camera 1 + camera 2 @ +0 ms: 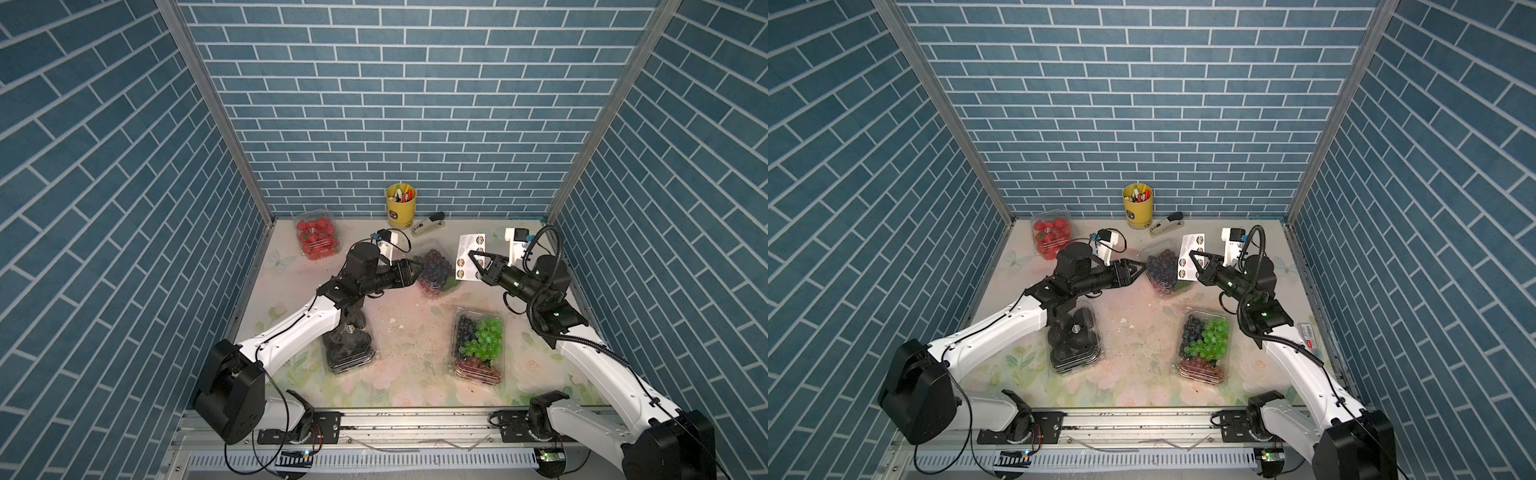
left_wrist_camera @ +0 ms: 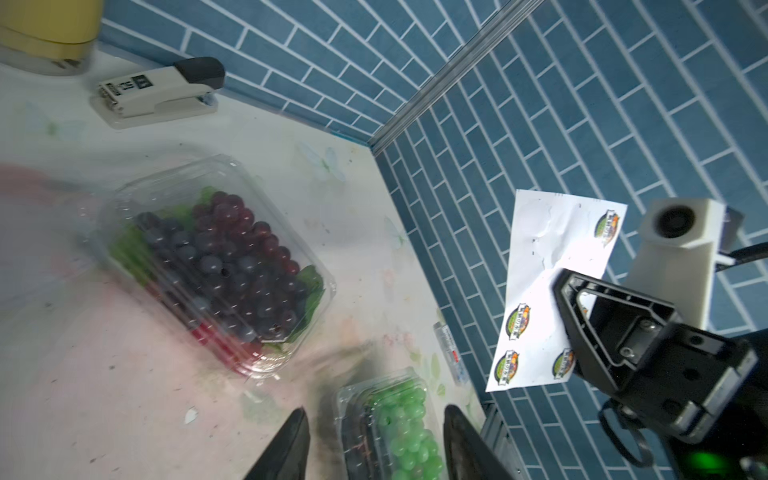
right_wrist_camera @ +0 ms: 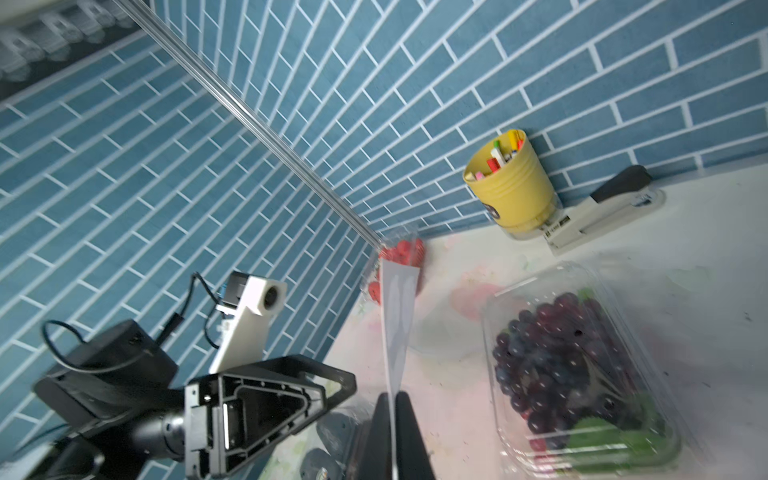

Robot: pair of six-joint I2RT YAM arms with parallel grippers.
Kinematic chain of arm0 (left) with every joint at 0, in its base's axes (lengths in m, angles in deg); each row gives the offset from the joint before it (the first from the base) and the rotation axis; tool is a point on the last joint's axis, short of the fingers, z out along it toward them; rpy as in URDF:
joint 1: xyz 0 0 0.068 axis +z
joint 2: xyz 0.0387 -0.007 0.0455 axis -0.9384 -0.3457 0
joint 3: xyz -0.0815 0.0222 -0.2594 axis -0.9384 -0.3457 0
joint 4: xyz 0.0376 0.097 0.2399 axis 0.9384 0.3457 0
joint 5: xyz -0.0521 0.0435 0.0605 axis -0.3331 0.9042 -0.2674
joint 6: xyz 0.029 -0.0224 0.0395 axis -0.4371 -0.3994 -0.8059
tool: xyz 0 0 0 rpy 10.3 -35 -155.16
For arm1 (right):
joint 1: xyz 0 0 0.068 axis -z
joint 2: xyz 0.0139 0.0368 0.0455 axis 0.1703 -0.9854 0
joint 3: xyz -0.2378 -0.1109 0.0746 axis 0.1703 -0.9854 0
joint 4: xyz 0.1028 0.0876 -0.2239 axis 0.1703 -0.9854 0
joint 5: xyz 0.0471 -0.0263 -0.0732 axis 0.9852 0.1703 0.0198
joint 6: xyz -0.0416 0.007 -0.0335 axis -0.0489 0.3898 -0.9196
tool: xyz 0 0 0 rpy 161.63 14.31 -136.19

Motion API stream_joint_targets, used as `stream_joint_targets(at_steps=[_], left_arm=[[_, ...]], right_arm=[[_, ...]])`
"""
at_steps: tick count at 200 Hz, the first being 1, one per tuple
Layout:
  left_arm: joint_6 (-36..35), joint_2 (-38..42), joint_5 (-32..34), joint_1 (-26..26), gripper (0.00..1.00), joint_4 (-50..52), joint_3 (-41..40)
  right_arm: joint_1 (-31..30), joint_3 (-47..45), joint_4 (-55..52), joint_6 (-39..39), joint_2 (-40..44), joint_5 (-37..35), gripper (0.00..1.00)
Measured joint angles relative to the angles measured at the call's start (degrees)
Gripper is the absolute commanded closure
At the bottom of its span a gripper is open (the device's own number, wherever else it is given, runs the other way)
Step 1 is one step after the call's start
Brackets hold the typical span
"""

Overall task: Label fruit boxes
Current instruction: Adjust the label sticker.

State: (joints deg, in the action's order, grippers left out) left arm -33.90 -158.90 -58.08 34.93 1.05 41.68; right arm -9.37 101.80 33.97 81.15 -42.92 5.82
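Left gripper point(image 1: 417, 270): fingers stand apart, a clear gap between them in the left wrist view, and nothing in that gap. Empty-handed!
Left gripper position: up off the table point(image 1: 407, 316), tips pointing at the left edge of the purple grape box point(image 1: 436, 268). Touching it or not, I cannot tell.
Right gripper point(image 1: 473, 255): pinched tight on the sticker sheet point(image 1: 464, 243), with its fingers point(image 3: 411, 436) pressed flat on both faces of the paper in the right wrist view.
Sticker sheet: held up in the air, standing nearly upright, its round printed stickers facing the left arm. In both top views it overlaps the right edge of the purple grape box.
Purple grape box: centre-back of the table, sitting right between the two grippers.
Strawberry box point(image 1: 316, 239): far-left corner by the walls, well apart from both grippers.
Black fruit box point(image 1: 347, 349): near left, partly under the left arm, and there's one small round sticker point(image 1: 350, 329) on its lid.
Mixed grape box point(image 1: 478, 347): near right, with green, dark and red bunches inside, beside the right arm.
Pen cup point(image 1: 401, 205): yellow, at the back wall, full of markers.
Stapler point(image 1: 428, 223): lying just beside the pen cup, on the side toward the right arm.
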Motion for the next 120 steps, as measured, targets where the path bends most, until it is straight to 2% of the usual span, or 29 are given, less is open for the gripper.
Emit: stream_joint_targets(at_steps=[48,120], left_arm=[[5.60,-2.10,-5.40,-0.39,0.46,-14.32,0.02],[8.35,-4.68,-8.26,-2.16,0.48,-21.90,1.46]], right_arm=[[0.61,-0.24,15.43,10.99,-5.22,2.84,1.00],[0.61,-1.25,30.45,20.98,-11.19,7.17,1.00]])
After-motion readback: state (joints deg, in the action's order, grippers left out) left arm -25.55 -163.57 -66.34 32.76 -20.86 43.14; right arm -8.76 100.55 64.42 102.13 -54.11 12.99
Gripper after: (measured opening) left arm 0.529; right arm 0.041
